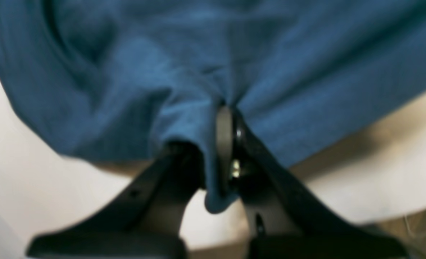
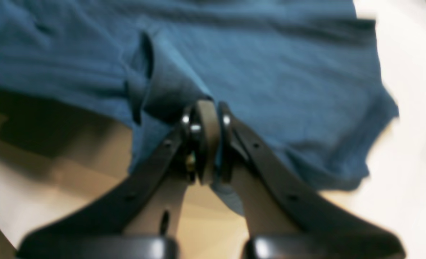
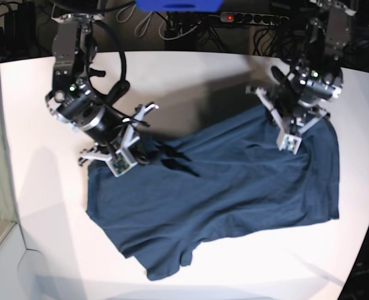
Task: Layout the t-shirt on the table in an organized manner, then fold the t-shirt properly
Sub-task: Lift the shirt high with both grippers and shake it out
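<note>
The dark navy t-shirt (image 3: 234, 187) lies spread but wrinkled across the white table (image 3: 40, 206), with one sleeve at the front (image 3: 168, 262). My left gripper (image 3: 288, 142) sits at the cloth's far right edge. In the left wrist view this gripper (image 1: 227, 111) is shut on a bunched fold of the t-shirt (image 1: 205, 64). My right gripper (image 3: 123, 164) is at the cloth's far left corner. Seen from the right wrist, it (image 2: 207, 106) is shut on a pinched ridge of the t-shirt (image 2: 270, 72), lifted well off the table (image 2: 407, 108).
Behind the table run cables and a power strip (image 3: 234, 17) with a red light, beside a blue object (image 3: 178, 5). The table's curved edge (image 3: 365, 244) passes close to the shirt on the right. Bare tabletop lies to the left and front.
</note>
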Controlling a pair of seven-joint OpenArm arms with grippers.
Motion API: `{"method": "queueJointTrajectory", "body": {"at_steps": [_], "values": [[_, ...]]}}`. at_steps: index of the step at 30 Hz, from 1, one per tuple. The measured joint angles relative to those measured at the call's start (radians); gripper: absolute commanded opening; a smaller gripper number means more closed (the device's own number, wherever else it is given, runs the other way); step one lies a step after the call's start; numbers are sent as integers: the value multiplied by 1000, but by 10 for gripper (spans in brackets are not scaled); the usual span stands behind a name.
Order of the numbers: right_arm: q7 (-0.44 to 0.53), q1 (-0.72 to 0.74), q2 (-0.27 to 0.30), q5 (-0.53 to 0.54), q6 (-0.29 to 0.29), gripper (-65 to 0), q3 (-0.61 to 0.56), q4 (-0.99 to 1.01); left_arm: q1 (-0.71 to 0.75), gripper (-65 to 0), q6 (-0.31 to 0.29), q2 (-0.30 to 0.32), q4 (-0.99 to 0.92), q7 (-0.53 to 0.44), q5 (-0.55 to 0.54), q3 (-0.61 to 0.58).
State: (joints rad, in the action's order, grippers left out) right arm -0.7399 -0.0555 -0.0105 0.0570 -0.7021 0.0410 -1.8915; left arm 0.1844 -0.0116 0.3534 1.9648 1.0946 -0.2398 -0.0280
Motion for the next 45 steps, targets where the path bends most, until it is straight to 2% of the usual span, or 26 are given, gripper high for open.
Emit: {"method": "queueJointTrajectory", "body": {"at_steps": [3, 7, 15, 21, 24, 29, 34, 37, 40, 43, 45], "values": [[-27, 50, 6, 45, 0, -650, 24, -17, -86, -650, 0, 1, -2, 10, 0, -18], [-75, 119, 29, 50, -1, -650, 30, -64, -218, -650, 0, 9, -3, 5, -8, -87], [-186, 341, 53, 57, 0, -650, 30, -87, -428, -650, 0, 5, -21, 5, -30, -92], [-275, 529, 64, 57, -4, -650, 29, -88, -668, -650, 0, 2, -206, 13, -219, -93], [-296, 608, 90, 56, -4, -650, 28, -84, -805, -650, 0, 1, -314, 7, -313, -95], [-310, 727, 151, 54, -4, -650, 30, 8, -1006, -650, -3, -2, -525, 16, -410, -96], [-309, 878, 208, 48, -3, -650, 29, 148, -1183, -650, 4, -67, -731, -68, -406, -92], [-301, 945, 242, 50, 0, -650, 29, 210, -1226, -650, 6, -93, -820, -98, -394, -103], [-308, 1008, 267, 45, 0, -650, 33, 290, -1268, -650, 8, -119, -909, -175, -335, -180], [-306, 1006, 276, 52, 0, -650, 31, 259, -1288, -650, 8, -129, -902, -187, -313, -244], [-290, 947, 282, 56, -1, -650, 39, 187, -1287, -650, 6, -125, -836, -177, -317, -263]]}}
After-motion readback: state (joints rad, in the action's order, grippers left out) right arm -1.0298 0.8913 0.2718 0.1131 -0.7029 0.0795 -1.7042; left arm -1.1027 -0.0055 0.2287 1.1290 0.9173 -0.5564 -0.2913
